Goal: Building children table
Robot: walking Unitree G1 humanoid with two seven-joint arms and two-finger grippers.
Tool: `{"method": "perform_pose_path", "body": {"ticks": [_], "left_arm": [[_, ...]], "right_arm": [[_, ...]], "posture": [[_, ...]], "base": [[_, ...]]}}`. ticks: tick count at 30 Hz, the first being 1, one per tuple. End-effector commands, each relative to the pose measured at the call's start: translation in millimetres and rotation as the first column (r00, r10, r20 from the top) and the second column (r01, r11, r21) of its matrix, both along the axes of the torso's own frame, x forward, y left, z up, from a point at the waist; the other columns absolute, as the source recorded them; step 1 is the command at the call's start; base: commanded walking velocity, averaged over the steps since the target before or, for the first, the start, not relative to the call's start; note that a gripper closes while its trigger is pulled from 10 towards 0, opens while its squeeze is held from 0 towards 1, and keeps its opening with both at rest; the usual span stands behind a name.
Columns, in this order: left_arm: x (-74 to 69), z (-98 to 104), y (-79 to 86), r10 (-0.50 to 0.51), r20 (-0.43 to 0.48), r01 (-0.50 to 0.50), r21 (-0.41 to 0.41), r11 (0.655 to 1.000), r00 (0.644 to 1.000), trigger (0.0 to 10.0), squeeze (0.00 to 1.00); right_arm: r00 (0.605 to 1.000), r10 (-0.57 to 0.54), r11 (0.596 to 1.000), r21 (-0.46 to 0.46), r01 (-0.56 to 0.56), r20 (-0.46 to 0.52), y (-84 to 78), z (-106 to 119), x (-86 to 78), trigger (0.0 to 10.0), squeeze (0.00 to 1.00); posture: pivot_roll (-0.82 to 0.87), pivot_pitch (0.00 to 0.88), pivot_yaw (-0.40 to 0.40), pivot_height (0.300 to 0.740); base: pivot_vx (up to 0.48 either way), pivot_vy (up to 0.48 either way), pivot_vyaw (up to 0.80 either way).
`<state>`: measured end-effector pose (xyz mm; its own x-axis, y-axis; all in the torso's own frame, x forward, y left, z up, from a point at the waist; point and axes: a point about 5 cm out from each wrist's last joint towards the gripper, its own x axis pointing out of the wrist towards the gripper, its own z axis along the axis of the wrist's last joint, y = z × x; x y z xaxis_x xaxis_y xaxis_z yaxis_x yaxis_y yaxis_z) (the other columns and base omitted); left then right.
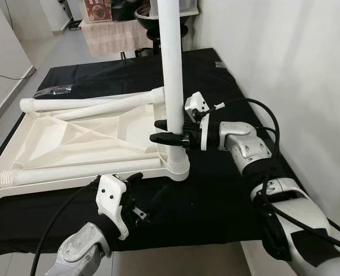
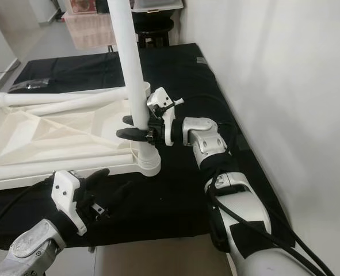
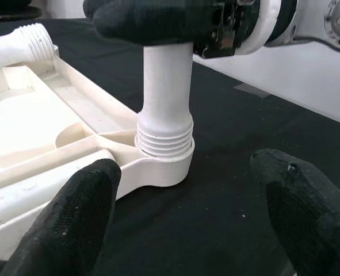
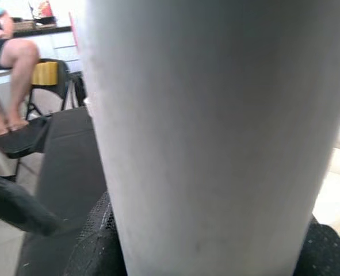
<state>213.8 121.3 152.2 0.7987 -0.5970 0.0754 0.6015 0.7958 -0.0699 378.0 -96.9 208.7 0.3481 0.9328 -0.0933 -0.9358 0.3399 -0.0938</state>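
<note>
A white children's table top (image 1: 72,135) lies upside down on a black cloth. One white leg (image 1: 172,69) stands upright in its near right corner socket (image 3: 164,164), threads still showing above the rim. My right gripper (image 1: 167,131) is shut on this leg just above the socket, reaching in from the right. My left gripper (image 1: 148,185) is open, low over the cloth in front of the socket, its fingertips (image 3: 72,218) apart and touching nothing. In the right wrist view the leg (image 4: 204,126) sits between the black pads.
Three loose legs lie on the table top, two toward the far edge (image 1: 89,103) and one along the near edge (image 1: 77,171). A white wall (image 1: 296,57) runs close on the right. A clear plastic bag (image 1: 53,90) lies at the back left. A person (image 4: 14,57) sits far off.
</note>
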Motion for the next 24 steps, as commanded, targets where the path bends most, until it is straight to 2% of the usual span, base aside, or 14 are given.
{"method": "perform_pose_path", "body": {"ticks": [1,2,3,4,5,6,7,10,11,17,18,19,22,24], "left_arm": [[-0.2,-4,0.6,0.000,-0.020,0.000,-0.009,1.000,1.000,10.0,0.00],[0.1,-4,1.0,0.003,-0.019,-0.003,-0.009,1.000,1.000,10.0,0.00],[0.7,-3,2.6,0.008,-0.017,-0.008,-0.010,1.000,1.000,10.0,0.00],[0.7,-3,2.6,0.008,-0.017,-0.008,-0.010,1.000,1.000,10.0,0.00],[1.4,-2,4.0,0.012,-0.016,-0.012,-0.010,1.000,1.000,10.0,0.00],[1.4,-2,4.0,0.012,-0.016,-0.012,-0.010,1.000,1.000,10.0,0.00],[2.7,-1,5.1,0.016,-0.014,-0.016,-0.011,1.000,1.000,10.0,0.00],[4.0,-1,6.2,0.017,-0.014,-0.017,-0.008,1.000,1.000,10.0,0.00],[7.2,-2,6.8,0.016,-0.017,-0.016,-0.008,1.000,1.000,10.0,0.00],[9.0,-2,7.2,0.013,-0.018,-0.014,-0.008,1.000,1.000,10.0,0.00],[9.9,-2,7.3,0.026,-0.012,-0.026,-0.011,1.000,1.000,10.0,0.00],[9.9,-2,7.3,0.026,-0.012,-0.026,-0.011,1.000,1.000,10.0,0.00],[10.7,-2,6.1,0.028,-0.016,-0.028,-0.017,0.999,0.999,10.0,0.00],[10.7,-2,6.1,0.028,-0.016,-0.028,-0.017,0.999,0.999,10.0,0.00]], "right_arm": [[1.000,-0.028,0.999,-0.043,0.028,0.009,-0.8,-3,0.5,0.0,0.00],[0.994,-0.109,0.994,-0.033,0.109,-0.001,-4.3,-6,1.8,0.0,0.00],[0.908,-0.419,0.908,-0.014,0.419,-0.005,-3.2,-20,3.3,0.0,0.00],[0.908,-0.419,0.908,-0.014,0.419,-0.005,-3.2,-20,3.3,0.0,0.00],[0.726,-0.685,0.727,-0.011,0.686,-0.060,-5.3,-37,-7.5,0.0,0.00],[0.726,-0.685,0.727,-0.011,0.686,-0.060,-5.3,-37,-7.5,0.0,0.00],[0.627,-0.775,0.630,-0.027,0.776,-0.076,-1.7,-52,-27.4,0.0,0.00],[0.640,-0.766,0.642,-0.056,0.764,-0.060,11.2,-64,-44.6,0.0,0.00],[0.718,-0.696,0.718,-0.049,0.694,-0.023,25.0,-64,-47.7,0.0,0.00],[0.736,-0.677,0.735,-0.046,0.677,-0.003,28.3,-61,-42.1,0.0,0.00],[0.822,-0.567,0.823,0.011,0.569,-0.049,37.3,-53,-37.5,10.0,1.00],[0.822,-0.567,0.823,0.011,0.569,-0.049,37.3,-53,-37.5,10.0,1.00],[0.976,-0.214,0.965,0.148,0.218,-0.042,43.0,-21,-28.8,10.0,1.00],[0.976,-0.214,0.965,0.148,0.218,-0.042,43.0,-21,-28.8,10.0,1.00]], "posture": [[-0.02,0.088,-0.005,0.740],[-0.03,0.094,-0.006,0.740],[-0.04,0.110,0.002,0.740],[-0.04,0.110,0.002,0.740],[-0.05,0.113,0.005,0.740],[-0.05,0.113,0.005,0.740],[-0.04,0.124,0.017,0.740],[-0.06,0.119,0.033,0.740],[-0.05,0.110,0.030,0.740],[-0.05,0.100,0.015,0.740],[-0.05,0.099,0.019,0.740],[-0.05,0.099,0.019,0.740],[-0.05,0.090,0.014,0.740],[-0.05,0.090,0.014,0.740]], "base": [[0.000,0.000,0.00],[0.000,0.000,0.00],[0.000,0.000,0.00],[0.000,0.000,0.00],[0.000,0.000,0.00],[0.000,0.000,0.00],[0.000,0.000,0.00],[0.000,0.000,0.00],[0.000,0.000,0.00],[0.000,0.000,0.00],[0.000,0.000,0.00],[0.000,0.000,0.00],[0.000,0.000,0.00],[0.000,0.000,0.00]]}}
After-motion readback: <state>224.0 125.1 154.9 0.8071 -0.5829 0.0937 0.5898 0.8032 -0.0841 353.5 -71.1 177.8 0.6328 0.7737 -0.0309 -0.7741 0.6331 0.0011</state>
